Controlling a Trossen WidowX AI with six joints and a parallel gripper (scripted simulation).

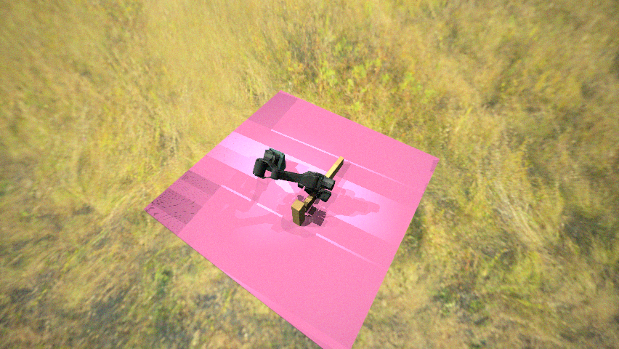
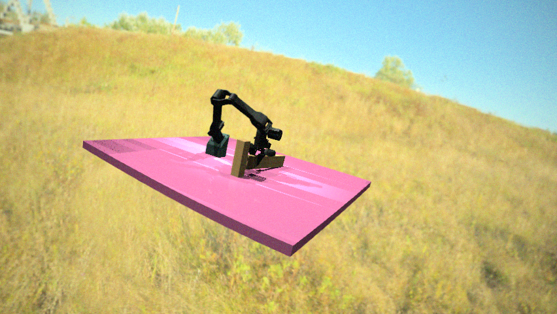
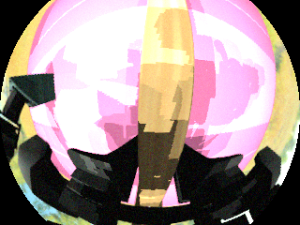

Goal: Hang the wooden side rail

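The wooden side rail point(image 1: 336, 166) point(image 2: 274, 161) point(image 3: 161, 94) reaches from its far end at the back toward the upright headboard post point(image 1: 298, 213) point(image 2: 240, 157). The gripper point(image 1: 314, 195) point(image 2: 257, 156) point(image 3: 159, 157) points down and is shut on the rail, on the part nearer the post. In the exterior view, the rail's near end is at the post's face and looks slightly above the table; its far end is low, at the table. The steel hooks, the slot and the pins are hidden, so whether the hooks sit on the pins cannot be told.
The pink table point(image 1: 303, 281) point(image 2: 253, 214) carries everything, with shadows and bright bands on it. The arm's base point(image 1: 277, 158) point(image 2: 216, 147) stands to the left, behind the post. The arm reaches over the rail from there.
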